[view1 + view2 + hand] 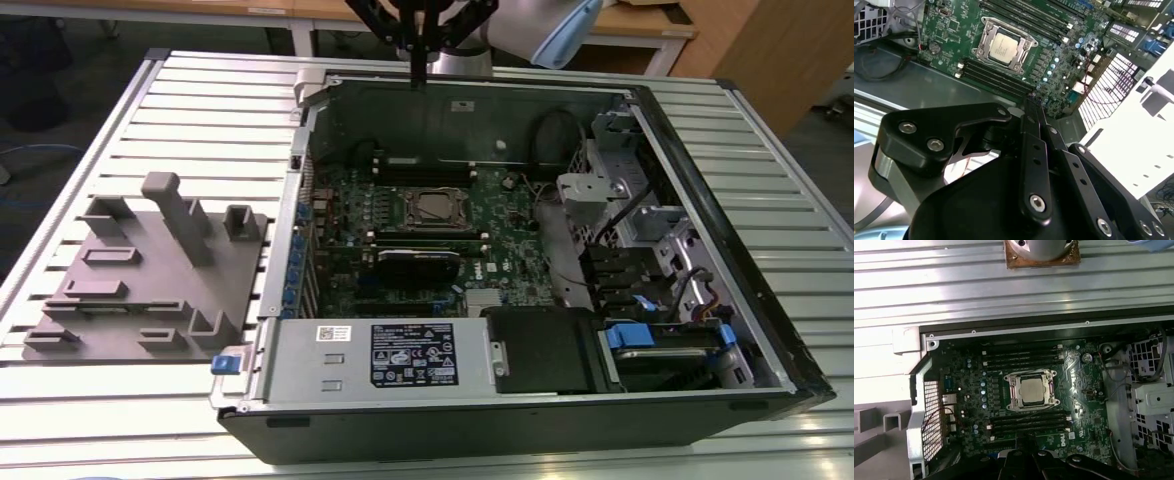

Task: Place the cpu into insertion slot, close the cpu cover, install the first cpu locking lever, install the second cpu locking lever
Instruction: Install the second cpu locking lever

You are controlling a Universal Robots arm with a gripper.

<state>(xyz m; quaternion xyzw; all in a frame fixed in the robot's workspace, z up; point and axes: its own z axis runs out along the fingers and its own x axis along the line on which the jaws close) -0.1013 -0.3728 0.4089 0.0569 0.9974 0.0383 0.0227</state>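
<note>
Jaws of the gripper (1030, 107) are pressed together, empty, above the far case wall; one cpu (1032, 390) sits in one insertion slot (1013, 390) under one cpu cover (1032, 374).

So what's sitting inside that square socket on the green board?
A silvery chip lies in the socket, with a metal frame closed around its edges. The pins beneath are covered by the chip.

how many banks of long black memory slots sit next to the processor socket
2. One bank of memory slots lies along one side of the socket, the other bank along the opposite side, towards the black card. The chip sits in the socket between them.
</note>
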